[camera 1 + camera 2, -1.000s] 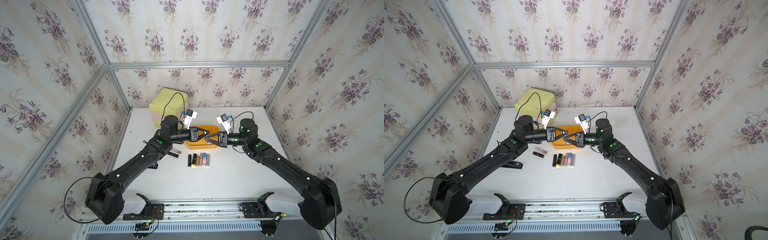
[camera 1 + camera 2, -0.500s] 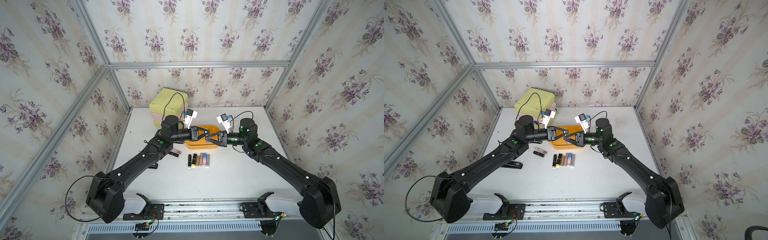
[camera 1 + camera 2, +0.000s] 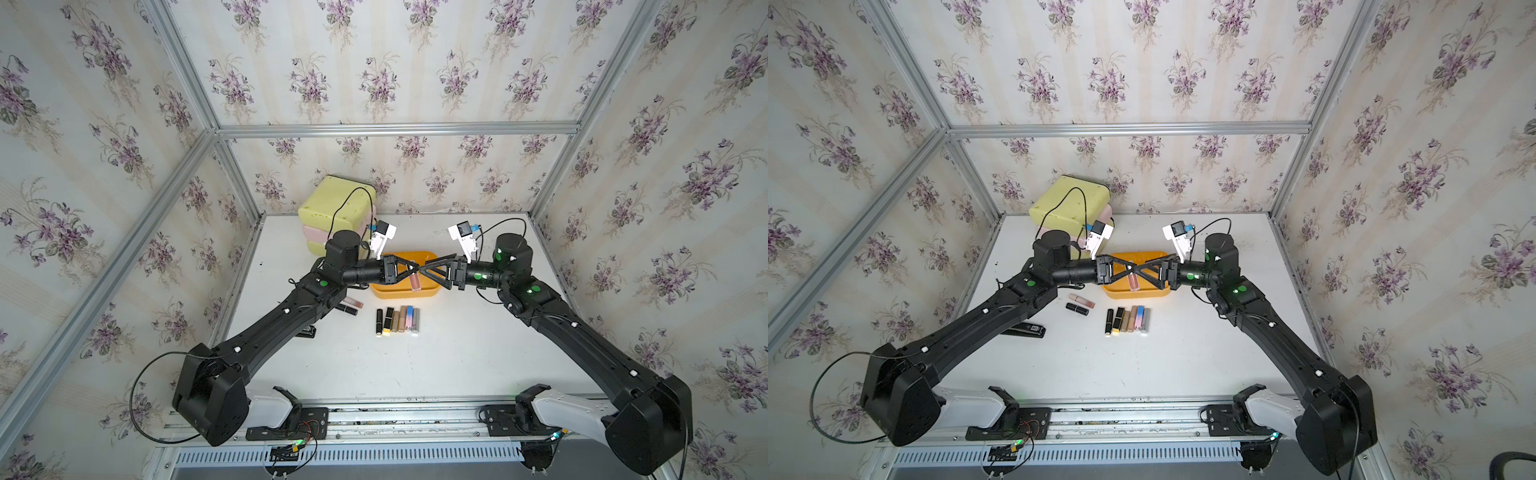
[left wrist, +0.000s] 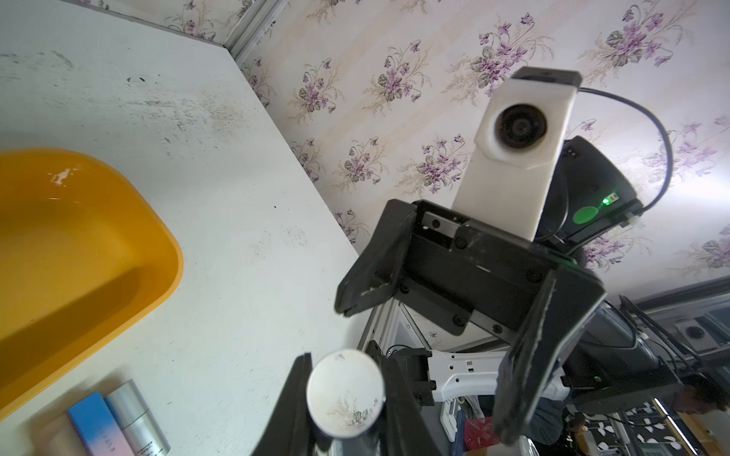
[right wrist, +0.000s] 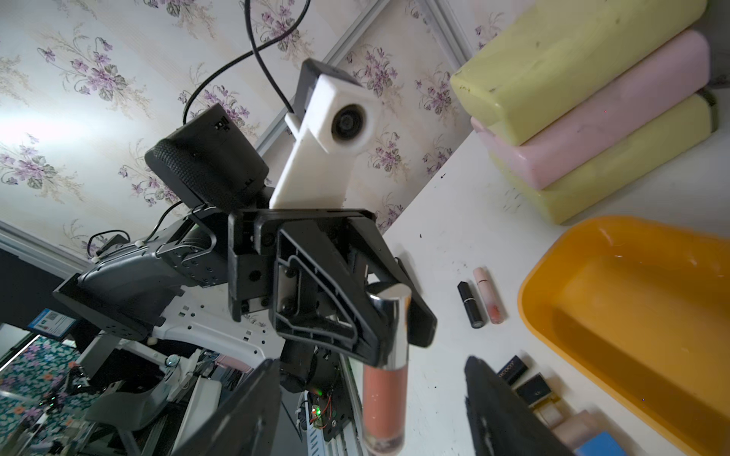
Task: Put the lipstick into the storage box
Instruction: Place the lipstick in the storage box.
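Two end effectors meet tip to tip above the storage box (image 3: 404, 291), the orange-yellow tray lying at the middle of the white worktop (image 3: 457, 357). The left end effector (image 5: 389, 316) is closed on the silver cap of the lipstick (image 5: 384, 398), a clear tube of coral-pink gloss that hangs from its fingers over the tray; in both top views the tube shows between the two tips, above the tray's floor (image 3: 1133, 281). The right end effector (image 4: 426, 351) stands with its jaws well apart and holds nothing, its two fingers spread to either side of the cap's round end (image 4: 345, 395) without touching it. Just nearer than the tray lies a tight row of lipsticks (image 3: 397, 320), side by side, black, gold, tan, blue-pink and silver. To the left of that row, partly under the left arm, lie a pale pink tube (image 3: 1080, 300) and a black tube (image 3: 1076, 308), close together. A flat black object (image 3: 1023, 331) lies farther left and nearer, beneath the left forearm. At the far left corner stands a stack of pale green and pink lidded boxes (image 3: 332, 216), just beside the left wrist. The tray's rim is low and its inside is open below the tube. The worktop's right half and near middle are bare, bounded by wallpapered walls on three sides.
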`<state>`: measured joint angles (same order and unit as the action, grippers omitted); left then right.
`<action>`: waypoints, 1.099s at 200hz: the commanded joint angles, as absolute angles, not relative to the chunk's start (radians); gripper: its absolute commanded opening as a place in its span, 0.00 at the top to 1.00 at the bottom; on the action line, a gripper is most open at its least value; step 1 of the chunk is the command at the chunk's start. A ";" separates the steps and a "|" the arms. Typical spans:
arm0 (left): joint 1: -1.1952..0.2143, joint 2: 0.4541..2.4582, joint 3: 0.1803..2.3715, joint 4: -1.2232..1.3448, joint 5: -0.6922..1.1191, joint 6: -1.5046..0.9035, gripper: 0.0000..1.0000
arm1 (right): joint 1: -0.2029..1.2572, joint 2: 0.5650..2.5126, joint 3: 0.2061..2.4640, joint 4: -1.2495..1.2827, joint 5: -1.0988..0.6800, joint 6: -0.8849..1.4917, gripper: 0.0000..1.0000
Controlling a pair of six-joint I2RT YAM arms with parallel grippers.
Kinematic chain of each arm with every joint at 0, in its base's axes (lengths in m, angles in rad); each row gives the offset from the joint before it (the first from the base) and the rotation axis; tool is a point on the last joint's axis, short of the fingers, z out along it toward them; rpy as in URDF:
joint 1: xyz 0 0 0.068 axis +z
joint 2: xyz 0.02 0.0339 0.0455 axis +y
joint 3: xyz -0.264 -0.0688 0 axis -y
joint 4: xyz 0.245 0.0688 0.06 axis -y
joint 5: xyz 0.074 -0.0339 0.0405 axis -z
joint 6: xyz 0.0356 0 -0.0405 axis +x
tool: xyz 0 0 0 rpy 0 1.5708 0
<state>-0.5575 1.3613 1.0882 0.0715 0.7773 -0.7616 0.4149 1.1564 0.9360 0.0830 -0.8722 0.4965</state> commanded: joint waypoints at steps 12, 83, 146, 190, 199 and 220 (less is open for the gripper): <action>-0.555 1.385 1.226 -0.308 0.582 -0.551 0.93 | 0.358 1.104 0.936 -0.040 -0.768 0.448 0.23; -0.540 1.649 1.508 -0.745 0.302 -0.366 0.94 | 0.351 1.159 0.947 -0.339 -0.394 0.385 0.23; -0.525 1.869 1.653 -0.805 0.269 -0.330 0.94 | 0.354 1.152 0.858 -0.314 -0.434 0.379 0.24; -0.518 1.982 1.722 -0.810 0.259 -0.331 0.95 | 0.355 1.149 0.835 -0.310 -0.442 0.347 0.24; -0.516 2.002 1.734 -0.814 0.256 -0.330 0.95 | 0.355 1.150 0.830 -0.305 -0.447 0.345 0.24; -0.508 2.040 1.757 -0.817 0.255 -0.331 0.95 | 0.356 1.154 0.817 -0.290 -0.458 0.346 0.24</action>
<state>-0.5144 2.0052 1.7336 -0.7959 0.2672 -0.3408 0.3534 1.1519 0.8268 -0.3130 -0.4393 0.3626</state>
